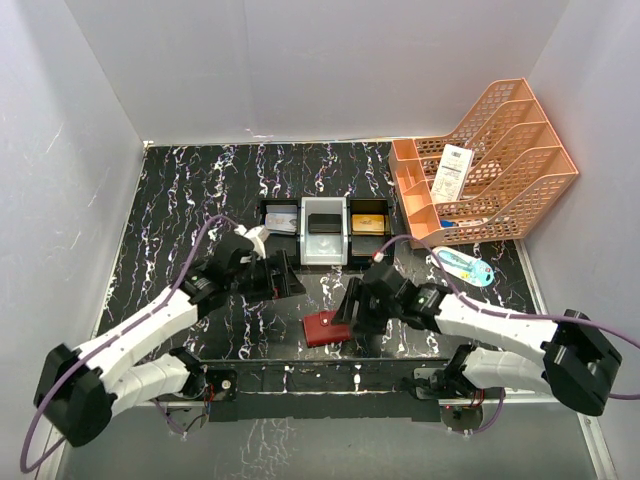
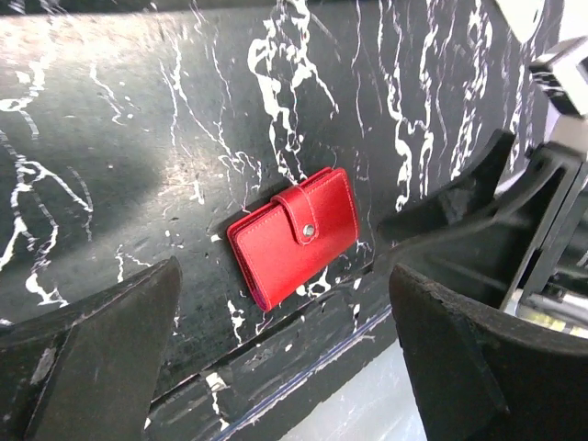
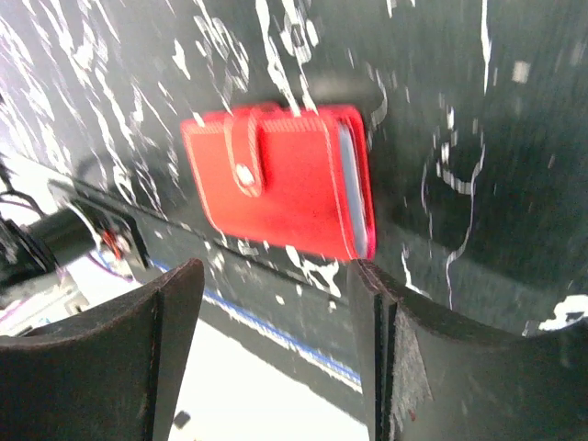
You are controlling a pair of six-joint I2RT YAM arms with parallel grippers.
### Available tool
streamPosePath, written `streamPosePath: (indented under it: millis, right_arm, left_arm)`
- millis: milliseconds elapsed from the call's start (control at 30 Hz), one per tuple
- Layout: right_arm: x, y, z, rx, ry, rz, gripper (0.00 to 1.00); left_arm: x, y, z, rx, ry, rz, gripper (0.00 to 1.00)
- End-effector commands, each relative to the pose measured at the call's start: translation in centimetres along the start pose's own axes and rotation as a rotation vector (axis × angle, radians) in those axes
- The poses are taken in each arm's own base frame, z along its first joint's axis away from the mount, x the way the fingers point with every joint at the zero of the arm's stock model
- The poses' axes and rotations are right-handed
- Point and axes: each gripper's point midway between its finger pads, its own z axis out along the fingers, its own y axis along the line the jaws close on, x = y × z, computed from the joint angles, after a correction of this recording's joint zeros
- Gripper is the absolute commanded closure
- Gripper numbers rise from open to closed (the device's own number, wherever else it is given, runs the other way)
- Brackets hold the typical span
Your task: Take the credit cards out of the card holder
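Right wrist view caught the card holder lying snapped shut by the surface's near edge, fingers of the right end effector spread over it, left end effector likewise spread and empty; opening looked next: pin it, pop the tab

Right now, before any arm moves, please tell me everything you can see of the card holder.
The card holder is a small red wallet, leather-like, with stitched edges. It is folded shut, a tab fastened over the front by a metal snap. A pale blue edge shows between the covers at one side. It lies flat on the table near the front edge. Only the table seems to touch it; the open right gripper hovers close.
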Motion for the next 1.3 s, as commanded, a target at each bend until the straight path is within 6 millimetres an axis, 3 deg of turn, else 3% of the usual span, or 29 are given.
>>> streamPosePath:
  millis: [0,133,367,500,800,1033,1167,1267]
  right_arm:
    - [3.5,2.8,-0.5,-0.139,0.087,0.096,0.39]
    - [5.4,2.8,0.7,-0.099,0.145,0.078,0.38]
    - [4.0,1.4,2.8,-0.04,0.039,0.148,0.39]
    - [3.5,0.5,3.9,-0.045,0.041,0.212,0.39]
    - [-0.3,0.2,4.6,-0.124,0.014,0.299,0.4]
    - [-1.6,0.7,5.2,-0.091,0.046,0.181,0.42]
    - [-1.8,0.4,5.7,-0.035,0.066,0.118,0.47]
    - [-2.3,0.2,5.6,-0.005,0.05,0.096,0.5]
  left_arm:
    - [0.5,-2.7,1.6,0.14,0.102,0.088,0.07]
    - [0.9,-3.2,3.4,0.175,0.181,0.132,0.09]
    - [2.1,-2.6,5.6,0.163,0.283,0.162,0.16]
    - [3.8,-2.0,6.5,0.174,0.329,0.13,0.2]
    - [7.0,-0.4,7.2,0.132,0.367,0.11,0.29]
    - [8.4,-0.2,6.7,0.1,0.382,0.101,0.41]
    - [9.0,1.3,6.7,-0.067,0.377,0.119,0.51]
    - [8.2,3.3,6.5,-0.203,0.302,0.084,0.51]
